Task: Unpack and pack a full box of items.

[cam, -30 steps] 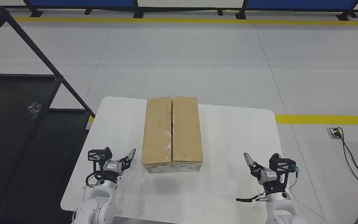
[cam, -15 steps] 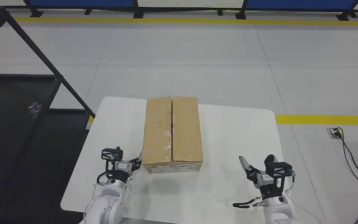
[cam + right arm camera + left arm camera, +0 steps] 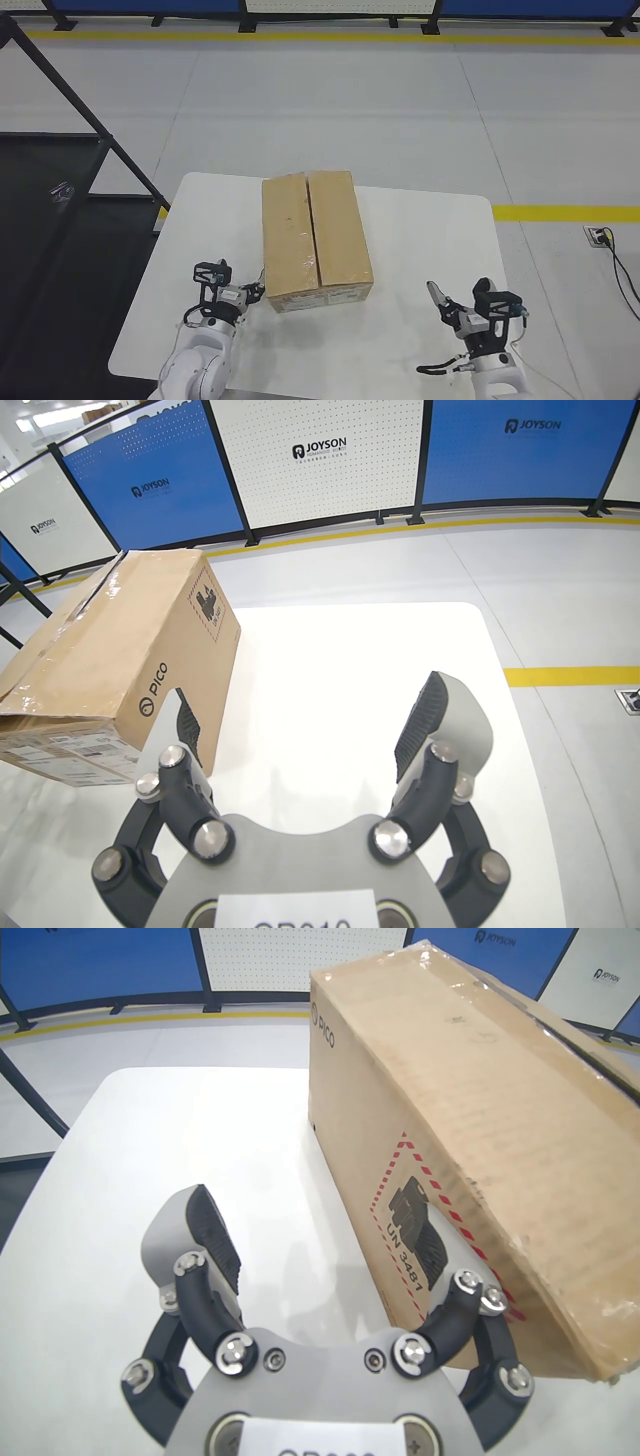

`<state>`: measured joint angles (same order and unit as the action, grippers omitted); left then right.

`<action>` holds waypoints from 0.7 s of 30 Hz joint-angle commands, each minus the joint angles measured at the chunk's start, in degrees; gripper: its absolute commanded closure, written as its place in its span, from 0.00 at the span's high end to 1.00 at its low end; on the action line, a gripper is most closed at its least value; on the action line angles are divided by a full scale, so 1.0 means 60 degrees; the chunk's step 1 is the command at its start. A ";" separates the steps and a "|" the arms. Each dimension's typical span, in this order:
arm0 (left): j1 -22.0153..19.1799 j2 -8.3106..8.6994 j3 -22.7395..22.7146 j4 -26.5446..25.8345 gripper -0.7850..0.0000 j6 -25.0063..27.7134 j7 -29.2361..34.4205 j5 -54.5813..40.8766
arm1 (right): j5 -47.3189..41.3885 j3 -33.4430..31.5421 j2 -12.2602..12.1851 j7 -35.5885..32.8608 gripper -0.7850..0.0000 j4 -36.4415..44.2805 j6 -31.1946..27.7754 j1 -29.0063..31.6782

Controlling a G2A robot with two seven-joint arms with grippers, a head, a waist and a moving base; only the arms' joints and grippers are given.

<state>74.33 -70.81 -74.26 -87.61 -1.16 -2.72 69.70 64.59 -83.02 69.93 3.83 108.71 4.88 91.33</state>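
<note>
L claw (image 3: 307,1193) is spread wide, one finger set against box (image 3: 450,1103). R claw (image 3: 305,687) is spread wide, box well apart.

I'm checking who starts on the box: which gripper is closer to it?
Left. The left gripper is at the box's left side near its front corner, one jaw at the cardboard. The right gripper sits well off to the box's right, over bare table.
</note>
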 commanded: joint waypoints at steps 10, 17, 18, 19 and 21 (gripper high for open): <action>0.0144 0.0005 0.0057 -0.0269 1.00 0.0560 0.0008 0.0476 | 0.0158 -0.0029 0.0030 -0.0120 1.00 0.0097 -0.0287 0.0023; 0.0330 0.0043 -0.0021 -0.0512 1.00 0.1044 -0.0024 0.0786 | 0.0261 -0.0152 0.0039 0.0047 1.00 0.0277 -0.0453 0.0239; 0.0367 0.0048 -0.0032 -0.0547 1.00 0.1092 -0.0029 0.0828 | 0.0262 -0.0163 0.0042 0.0051 1.00 0.0288 -0.0462 0.0254; 0.0404 0.0054 -0.0038 -0.0575 1.00 0.1174 -0.0014 0.0864 | 0.0257 -0.0172 0.0046 0.0066 1.00 0.0298 -0.0471 0.0263; 0.0474 0.0073 -0.0065 -0.0631 1.00 0.1329 -0.0014 0.1000 | 0.0258 -0.0185 0.0053 0.0078 1.00 0.0302 -0.0486 0.0272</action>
<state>76.94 -70.43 -74.57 -91.25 6.36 -2.82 75.28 66.14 -84.10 70.23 4.26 110.51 2.00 92.95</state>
